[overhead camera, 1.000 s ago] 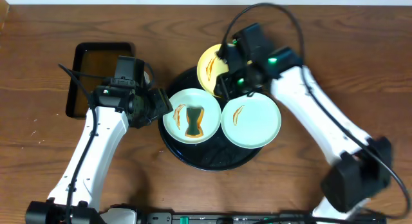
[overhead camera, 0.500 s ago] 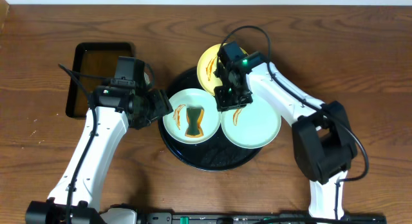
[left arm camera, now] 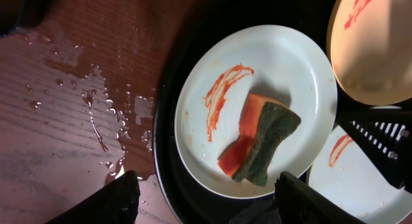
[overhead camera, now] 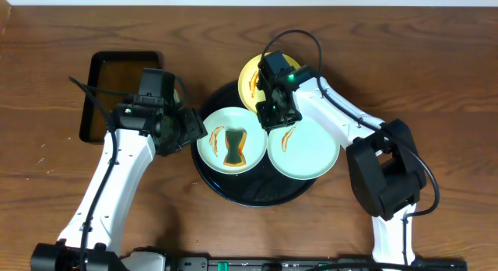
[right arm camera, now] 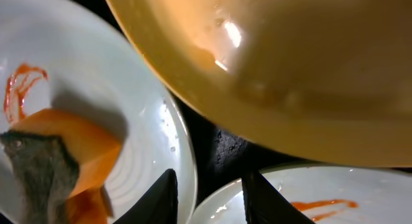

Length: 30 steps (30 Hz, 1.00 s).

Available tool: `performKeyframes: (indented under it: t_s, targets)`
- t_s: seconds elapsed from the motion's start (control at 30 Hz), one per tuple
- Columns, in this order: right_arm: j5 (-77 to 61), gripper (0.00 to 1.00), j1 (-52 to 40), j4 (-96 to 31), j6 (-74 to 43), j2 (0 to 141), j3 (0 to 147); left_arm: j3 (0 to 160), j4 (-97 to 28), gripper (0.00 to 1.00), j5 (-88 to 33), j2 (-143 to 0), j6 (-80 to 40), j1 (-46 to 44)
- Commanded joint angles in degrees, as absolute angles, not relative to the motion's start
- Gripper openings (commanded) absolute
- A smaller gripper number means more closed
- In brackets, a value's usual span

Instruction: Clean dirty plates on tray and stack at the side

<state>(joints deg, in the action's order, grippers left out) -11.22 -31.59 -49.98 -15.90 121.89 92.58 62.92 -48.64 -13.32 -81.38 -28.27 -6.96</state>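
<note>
The round black tray [overhead camera: 253, 195] holds three dirty plates. The left mint plate [overhead camera: 220, 123] [left arm camera: 283, 69] carries an orange smear and an orange-and-green sponge [overhead camera: 235, 147] [left arm camera: 264, 143]. The right mint plate [overhead camera: 307, 150] [right arm camera: 322, 195] and the yellow plate [overhead camera: 253, 78] [right arm camera: 290, 69] are smeared too. My left gripper [overhead camera: 194, 131] [left arm camera: 209, 205] is open, its fingers straddling the left plate's near edge and the tray rim. My right gripper [overhead camera: 272, 115] [right arm camera: 209, 201] hangs low over the gap between the two mint plates, jaws partly open with nothing between them.
A rectangular black tray [overhead camera: 117, 88] with a brownish inside lies at the back left. Water is spilled on the wooden table [left arm camera: 96, 121] beside the round tray. The yellow plate leans over the tray's far rim.
My right gripper has shifted toward the front, down between the two mint plates, and its jaws have narrowed a little. The left arm, plates and sponge have not moved.
</note>
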Motion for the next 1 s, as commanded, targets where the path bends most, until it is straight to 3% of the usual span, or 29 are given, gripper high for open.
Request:
performKeyframes:
  t_s: [0.0,0.73,0.8,0.9,0.97]
  targets:
    - [-9.2,0.3,-33.1,-49.4,-17.1,122.3,92.9,62.8,-48.8,0.68,-12.4,-81.6,-27.5,-6.9]
    - [-4.4,0.26,-35.6,-43.7,-18.4,122.3,87.8,62.8,-48.8,0.68,-12.4,-81.6,-27.5,-6.9]
    - [-4.4,0.24,-35.6,-43.0,-18.4,122.3,87.3,62.8,-48.8,0.69,-12.4,-81.6,-27.5,-6.9]
    - [-4.4,0.12,-35.7,-42.9,-18.4,122.3,87.3,62.8,-48.8,0.7,-12.6,-81.6,-27.6,-6.9]
    - [-4.4,0.12,-35.7,-42.7,-18.4,122.3,87.3,62.8,-48.8,0.7,-13.0,-81.6,-27.5,-6.9]
